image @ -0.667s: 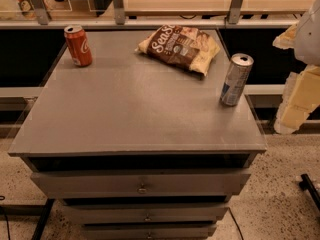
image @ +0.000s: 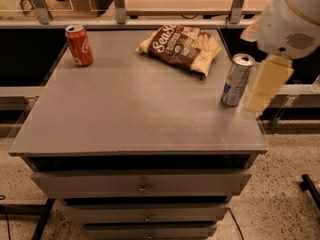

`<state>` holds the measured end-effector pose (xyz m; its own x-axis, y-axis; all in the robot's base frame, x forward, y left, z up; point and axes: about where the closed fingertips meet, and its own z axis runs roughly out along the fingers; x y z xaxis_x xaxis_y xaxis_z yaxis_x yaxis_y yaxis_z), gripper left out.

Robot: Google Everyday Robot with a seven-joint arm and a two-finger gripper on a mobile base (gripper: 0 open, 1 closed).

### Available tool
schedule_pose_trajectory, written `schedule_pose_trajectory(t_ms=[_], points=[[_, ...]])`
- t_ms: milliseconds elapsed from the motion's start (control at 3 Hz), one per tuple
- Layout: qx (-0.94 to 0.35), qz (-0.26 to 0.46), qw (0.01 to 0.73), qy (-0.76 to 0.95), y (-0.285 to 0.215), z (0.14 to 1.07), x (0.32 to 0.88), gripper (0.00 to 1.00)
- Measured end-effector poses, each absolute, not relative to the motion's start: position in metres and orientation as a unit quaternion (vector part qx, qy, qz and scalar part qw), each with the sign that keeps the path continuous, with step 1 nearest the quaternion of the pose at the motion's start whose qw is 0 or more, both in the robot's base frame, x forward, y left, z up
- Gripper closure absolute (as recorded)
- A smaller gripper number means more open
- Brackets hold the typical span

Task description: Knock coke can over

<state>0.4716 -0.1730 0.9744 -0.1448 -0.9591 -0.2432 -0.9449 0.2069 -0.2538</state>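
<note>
Work surface: a flat grey cabinet top (image: 125, 114), matte and faintly grainy, squared at the corners. Beneath it sit stacked grey drawers (image: 100, 183) with small round metal knobs. The floor (image: 285, 204) at the lower right is pale speckled stone.

The coke can (image: 79, 45) stands upright in the upper left of the frame, near the cabinet top's far left corner. It is a short red aluminium cylinder with white script and a silver lid.

A crinkled snack bag (image: 181, 48), brown and cream with a glossy film, lies flat at the upper centre. A taller, slimmer can (image: 237, 80), silver with blue, stands upright near the right edge.

The gripper (image: 257, 98) hangs at the right side of the frame, a cream, blocky, smooth plastic part angled down and leftward from a rounded white arm housing (image: 292, 21). It is just beside the slim can, on that can's right. The gripper is apart. It holds nothing visible.

The coke can is well apart from the gripper, across the full width of the top, with the bag and slim can between them.
</note>
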Motion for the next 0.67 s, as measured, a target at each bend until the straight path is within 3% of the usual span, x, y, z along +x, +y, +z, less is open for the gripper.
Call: schedule_pose_trajectory(t_ms=[667], points=[[-0.705, 0.055, 0.198, 0.678, -0.002, 0.956, 0.559, 0.0]])
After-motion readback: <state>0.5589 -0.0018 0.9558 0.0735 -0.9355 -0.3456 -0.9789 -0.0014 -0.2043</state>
